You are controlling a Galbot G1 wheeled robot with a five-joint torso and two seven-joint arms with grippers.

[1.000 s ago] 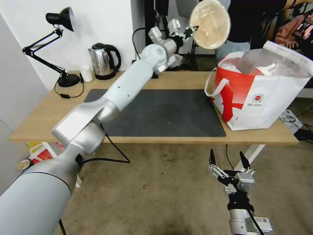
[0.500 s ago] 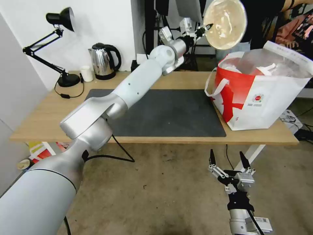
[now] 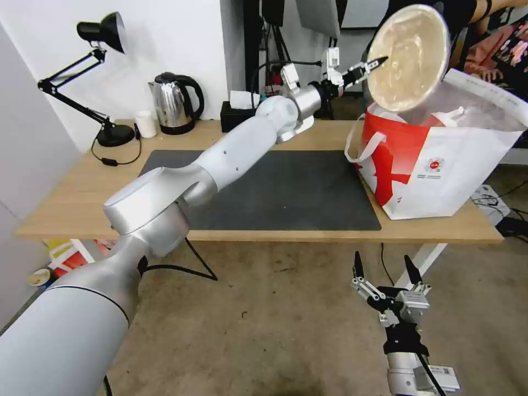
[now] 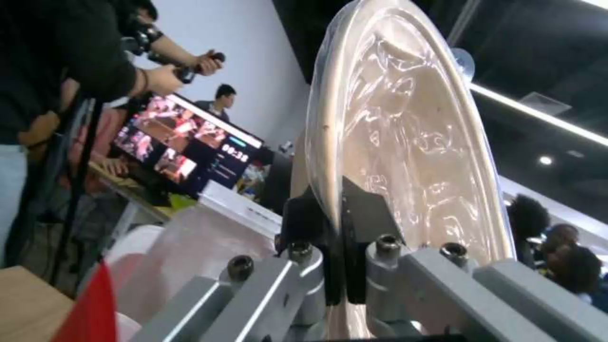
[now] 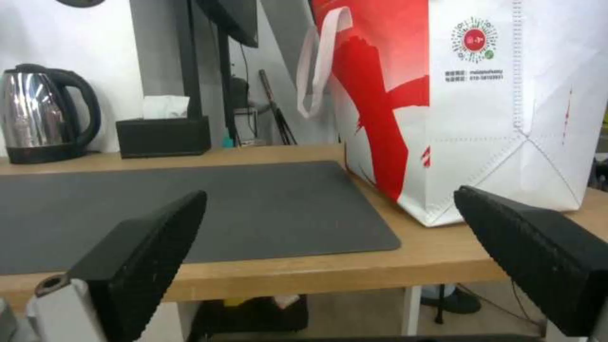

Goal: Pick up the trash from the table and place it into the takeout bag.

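My left gripper (image 3: 379,61) is shut on the rim of the beige shallow paper bowl (image 3: 410,58), held tilted on edge in the air over the near-left corner of the takeout bag (image 3: 440,165). In the left wrist view the bowl (image 4: 412,133) stands edge-on with both fingers (image 4: 355,223) pinching its rim. The bag stands open on the right end of the table (image 3: 77,192); something red and white shows inside it. My right gripper (image 3: 385,269) hangs open below the table's front edge, and its wrist view faces the bag (image 5: 481,95).
A dark grey mat (image 3: 275,187) covers the table's middle. At the back stand a kettle (image 3: 173,102), a small white cup (image 3: 146,124), a black desk lamp (image 3: 99,82) and a black tissue box (image 3: 236,113). People stand behind the table.
My left arm has swung the paper bowl to the right, from above the table's back edge to over the takeout bag's opening. The right arm has not moved.
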